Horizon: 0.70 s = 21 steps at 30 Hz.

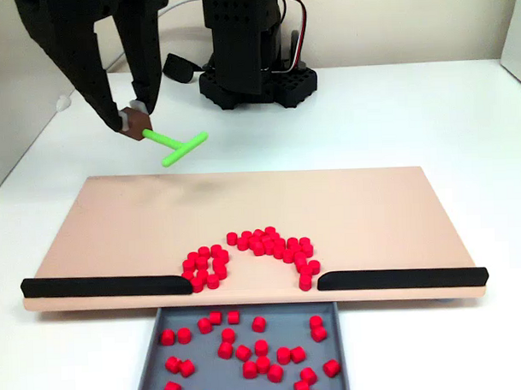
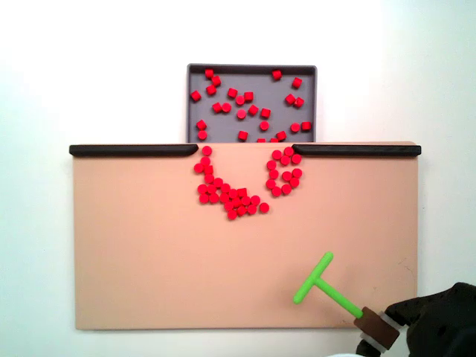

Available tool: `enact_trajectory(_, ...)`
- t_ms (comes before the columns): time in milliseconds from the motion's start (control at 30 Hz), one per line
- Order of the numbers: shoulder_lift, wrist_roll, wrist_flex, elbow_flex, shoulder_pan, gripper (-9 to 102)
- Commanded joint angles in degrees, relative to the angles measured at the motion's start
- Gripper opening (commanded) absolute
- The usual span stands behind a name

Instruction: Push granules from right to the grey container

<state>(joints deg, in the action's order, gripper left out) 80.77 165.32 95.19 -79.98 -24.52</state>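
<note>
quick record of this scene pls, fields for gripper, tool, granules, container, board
gripper: shut on the brown block at the end of the green pusher's stem, at the board's far-left corner in a fixed view
tool: green pusher, T-shaped, crossbar toward the granules, well clear of them
granules on board: red granules in a curved cluster around the gap between the two black strips
granules in container: a scattered share already inside
container: grey container, set against the board edge at the gap
board: tan board, otherwise bare
</note>
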Motion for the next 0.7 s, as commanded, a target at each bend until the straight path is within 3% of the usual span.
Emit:
enact_trajectory(0, -0.5, 6.2, -0.4, 3.5, -1.5, 0)
enact_trajectory(267, -7.4, 18.6, -0.4, 11.2, -4.5, 0)
enact_trajectory(667, -13.2, 21.7, -7.6, 13.5, 0.4, 0)
